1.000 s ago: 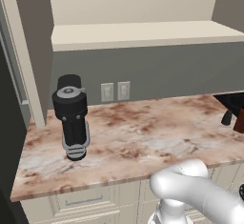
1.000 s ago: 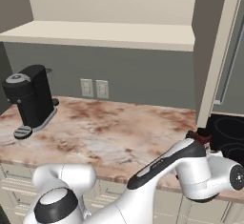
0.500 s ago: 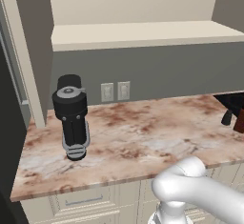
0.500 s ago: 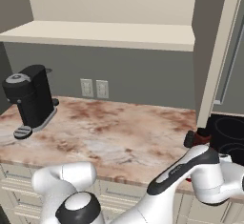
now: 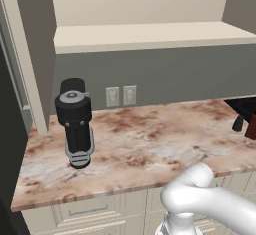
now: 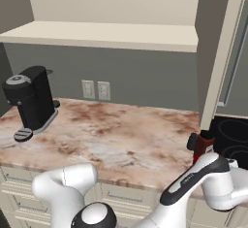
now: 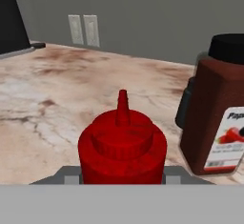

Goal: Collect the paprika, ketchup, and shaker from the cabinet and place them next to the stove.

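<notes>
The ketchup, a red bottle with a pointed nozzle, stands close up in the hand view, and my gripper is shut on it. Its lower part is hidden, so I cannot tell whether it rests on the counter. Just to its right stands the paprika, with the small black shaker close behind it. Both sit on the marble counter beside the black stove. The cabinet shelf hangs above.
A black coffee machine stands at the counter's left end. Two wall outlets are on the grey backsplash. A tall cream panel rises beside the stove. Cream drawer fronts run below the counter.
My forearm has swung a little further right and lower beside the stove. The paprika and shaker have stayed in place.
</notes>
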